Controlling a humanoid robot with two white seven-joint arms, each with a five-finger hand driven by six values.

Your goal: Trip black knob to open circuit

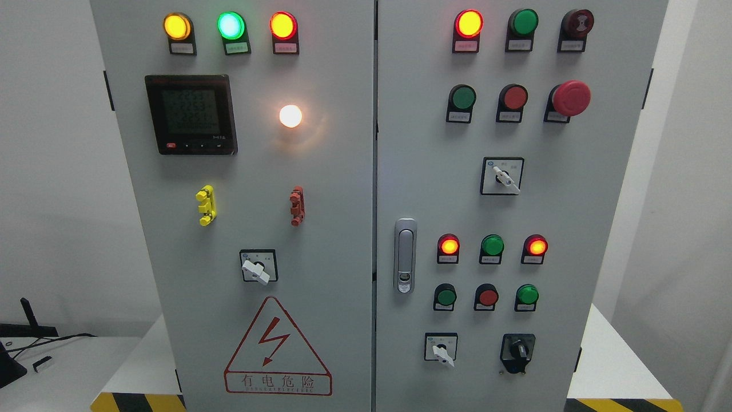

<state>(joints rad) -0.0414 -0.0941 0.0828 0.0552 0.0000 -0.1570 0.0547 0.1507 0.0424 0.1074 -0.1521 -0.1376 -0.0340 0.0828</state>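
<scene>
While neither robot hand showed anywhere, so fingers' state couldn't be told, the black rotary knob [517, 349] sat at the lower right corner of the grey metal cabinet's right door [600, 229], right of a white-handled selector switch [441, 350], below a green pushbutton [526, 295].

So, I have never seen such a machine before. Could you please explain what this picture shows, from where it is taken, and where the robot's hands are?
The picture comes from a camera on the robot's head, facing a grey electrical cabinet with two doors. No robot hand or arm is in view, so nothing is held. The left door carries three lit lamps, a digital meter, a glowing white lamp, a white-handled switch and a red warning triangle. The right door has a door handle, many red and green lamps and buttons, a big red mushroom button, and, at the bottom right, the black knob that the task concerns.
</scene>
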